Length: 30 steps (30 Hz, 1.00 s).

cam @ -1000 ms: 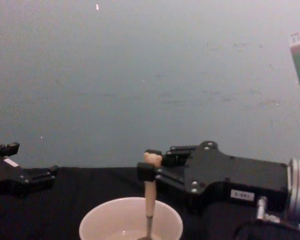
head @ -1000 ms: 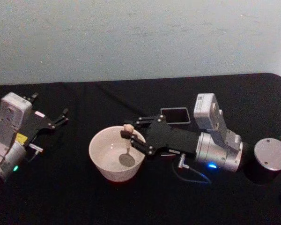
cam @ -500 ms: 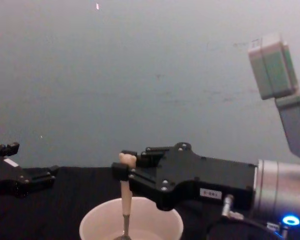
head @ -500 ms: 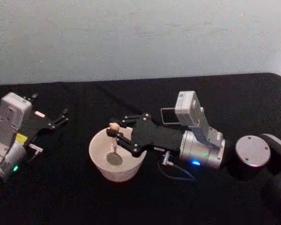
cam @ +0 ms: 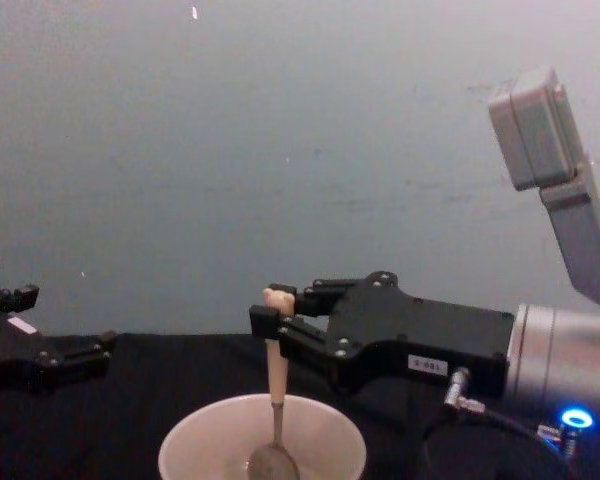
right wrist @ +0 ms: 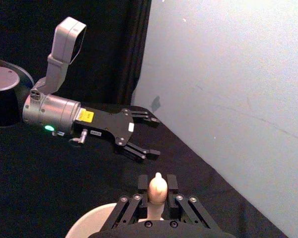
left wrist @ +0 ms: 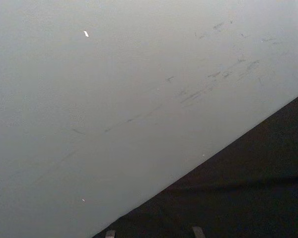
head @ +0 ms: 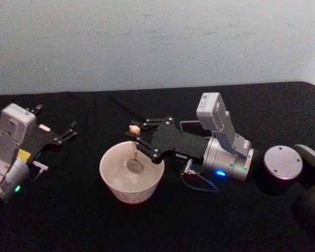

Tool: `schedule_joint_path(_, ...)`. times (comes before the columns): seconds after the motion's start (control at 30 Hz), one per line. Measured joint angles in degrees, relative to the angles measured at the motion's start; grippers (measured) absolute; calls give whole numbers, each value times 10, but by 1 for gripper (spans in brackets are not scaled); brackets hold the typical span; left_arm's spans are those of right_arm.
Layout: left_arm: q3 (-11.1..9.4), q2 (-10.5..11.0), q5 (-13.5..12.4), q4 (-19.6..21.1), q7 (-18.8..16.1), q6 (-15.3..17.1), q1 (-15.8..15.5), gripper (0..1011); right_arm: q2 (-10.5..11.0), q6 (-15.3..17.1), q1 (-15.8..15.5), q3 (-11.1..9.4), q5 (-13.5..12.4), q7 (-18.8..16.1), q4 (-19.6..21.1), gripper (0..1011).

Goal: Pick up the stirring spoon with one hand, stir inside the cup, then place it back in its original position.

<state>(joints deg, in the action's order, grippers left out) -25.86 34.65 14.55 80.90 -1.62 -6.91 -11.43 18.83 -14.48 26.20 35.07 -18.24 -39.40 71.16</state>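
Nearest, in the lower middle of the head view, the cup stands on the black cloth-covered table, its cream wall plain and its rim thick. In the chest view it sits at the bottom edge, centre-left.

The stirring spoon stands nearly upright in it. The metal bowl is down inside the cup below the rim, toward the far side of the hollow. Whether the bowl touches the bottom I cannot tell. The peach handle rises above the rim, with the small bear head at the top.

The right gripper reaches in from the right of the head view, level above the cup's far rim. Its black fingers are clamped on the handle just under the bear head. Just behind its black body, a corner of a dark grey square holder shows on the cloth.

The left gripper lies at the left edge of the head view, well apart from the cup, low over the cloth. Its fingers are spread apart and hold nothing.

The black cloth runs back to a straight far edge. Beyond it stands a pale grey-blue wall with faint scuffs and scratches. In the right wrist view a dark drape hangs in folds beside that wall, in the upper left of the frame.
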Motion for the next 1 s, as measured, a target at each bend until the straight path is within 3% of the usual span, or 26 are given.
schedule_joint_path(0.2, 0, 0, 0, 0, 0, 0, 0, 1001, 6, 1, -4, -4, 2, 2, 5, 214)
schedule_joint_path(0.63, 0, 0, 0, 0, 0, 0, 0, 1001, 49, 12, -44, -20, -9, -4, 67, 214)
schedule_joint_path(0.83, 0, 0, 0, 0, 0, 0, 0, 1001, 60, 20, -64, -15, -22, -17, 99, 214)
schedule_joint_path(1.0, 0, 0, 0, 0, 0, 0, 0, 1001, 55, 22, -66, -2, -26, -25, 104, 214)
